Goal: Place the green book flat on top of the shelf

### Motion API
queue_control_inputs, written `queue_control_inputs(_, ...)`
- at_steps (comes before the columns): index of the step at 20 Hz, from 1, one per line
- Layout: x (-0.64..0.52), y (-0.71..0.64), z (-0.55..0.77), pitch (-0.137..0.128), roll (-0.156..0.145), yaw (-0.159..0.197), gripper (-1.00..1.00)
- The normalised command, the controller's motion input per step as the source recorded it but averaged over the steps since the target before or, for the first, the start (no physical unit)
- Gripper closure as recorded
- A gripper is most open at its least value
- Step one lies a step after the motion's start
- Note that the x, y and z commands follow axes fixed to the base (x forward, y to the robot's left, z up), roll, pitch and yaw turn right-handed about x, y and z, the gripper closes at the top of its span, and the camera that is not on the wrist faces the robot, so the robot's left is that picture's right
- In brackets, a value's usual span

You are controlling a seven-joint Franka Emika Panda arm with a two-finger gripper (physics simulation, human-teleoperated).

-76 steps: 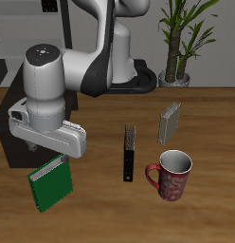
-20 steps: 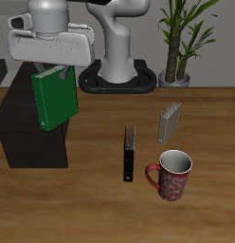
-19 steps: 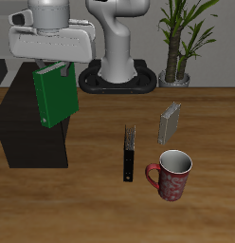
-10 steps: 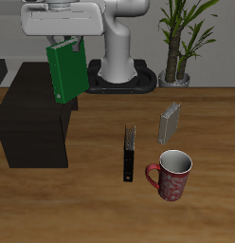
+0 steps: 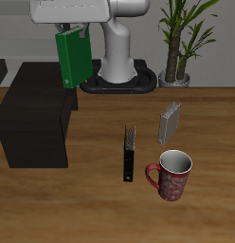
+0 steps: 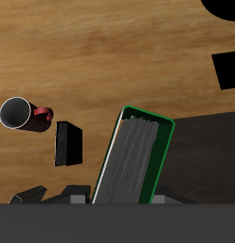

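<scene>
Green book (image 5: pixel 74 57) raised higher, hanging beside shelf (image 5: pixel 34 123) edge

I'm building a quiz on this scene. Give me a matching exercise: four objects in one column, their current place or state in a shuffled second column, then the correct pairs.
Objects:
1. green book
2. black book
3. grey book
4. red mug

Places or states:
A. stands upright on the table, farthest back of the three table items, nearest the plant
B. hangs in the air, gripped by the tool, above the shelf
C. sits nearest the table's front edge, opening up
D. stands upright on the table between shelf and mug

Pairs: 1-B, 2-D, 3-A, 4-C
</scene>
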Motion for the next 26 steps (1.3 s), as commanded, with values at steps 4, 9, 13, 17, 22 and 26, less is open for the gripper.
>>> queue_control_inputs(4, -0.32, -0.08, -0.02, 0.020, 0.004, 0.027, 1.00)
queue_control_inputs(9, -0.28, -0.16, -0.14, 0.021, 0.003, 0.035, 1.00)
queue_control_inputs(13, -0.21, -0.13, -0.10, 0.002, -0.028, 0.056, 1.00)
queue_control_inputs(17, -0.21, -0.10, 0.02, -0.038, -0.068, 0.088, 1.00)
queue_control_inputs(22, -0.23, -0.24, 0.17, -0.126, -0.253, 0.188, 1.00)
queue_control_inputs(26, -0.08, -0.17, 0.08, -0.073, -0.141, 0.055, 1.00)
